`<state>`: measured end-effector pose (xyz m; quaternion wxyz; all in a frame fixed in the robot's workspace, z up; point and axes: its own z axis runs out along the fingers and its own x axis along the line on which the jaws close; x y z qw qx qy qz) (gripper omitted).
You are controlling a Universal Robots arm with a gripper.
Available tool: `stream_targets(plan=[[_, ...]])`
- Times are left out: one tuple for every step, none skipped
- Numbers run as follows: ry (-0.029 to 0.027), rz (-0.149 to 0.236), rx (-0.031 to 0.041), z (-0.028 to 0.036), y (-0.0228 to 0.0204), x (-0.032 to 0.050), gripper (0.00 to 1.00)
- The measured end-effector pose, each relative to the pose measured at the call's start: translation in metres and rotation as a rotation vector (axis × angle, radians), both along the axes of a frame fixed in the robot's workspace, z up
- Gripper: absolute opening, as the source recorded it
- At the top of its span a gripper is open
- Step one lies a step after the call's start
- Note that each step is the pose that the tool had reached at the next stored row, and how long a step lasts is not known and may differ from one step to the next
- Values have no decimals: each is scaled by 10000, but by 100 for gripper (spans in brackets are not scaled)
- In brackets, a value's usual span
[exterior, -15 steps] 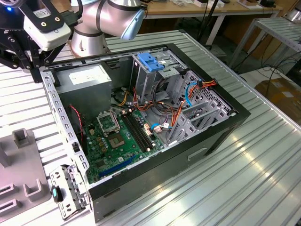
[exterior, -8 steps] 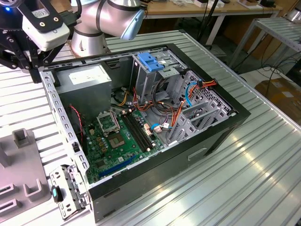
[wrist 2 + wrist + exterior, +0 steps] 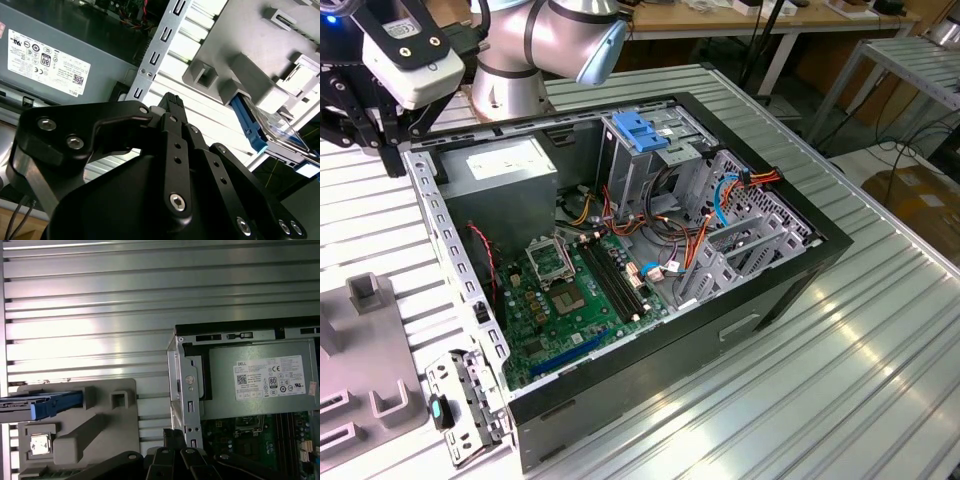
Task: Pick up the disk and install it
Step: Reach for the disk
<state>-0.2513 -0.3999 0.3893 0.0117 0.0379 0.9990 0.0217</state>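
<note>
Disk (image 3: 52,405) (image 3: 250,125) on grey fixture (image 3: 125,417) in both wrist views, fingers (image 3: 172,107) pressed together, empty

Looked down from a high corner onto the open computer case (image 3: 720,340) and tabletop (image 3: 880,370) in the exterior view. Faced straight down in the first wrist view; slanted close past the hand (image 3: 172,102) in the second wrist view. Shared the power supply (image 3: 510,170) and grey fixture (image 3: 100,415).
</note>
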Motion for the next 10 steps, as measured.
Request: stream_targets(plan=[[0,0,0,0,0,-2,11],[0,0,0,0,0,-4,11],[0,0,0,0,0,-7,11],[0,0,0,0,0,-9,11],[0,0,0,0,0,-12,11],[0,0,0,0,0,-14,11],[1,0,0,0,0,-18,11],[1,0,0,0,0,-20,11],[0,0,0,-1,0,-24,11],[0,0,0,-1,0,-27,11]])
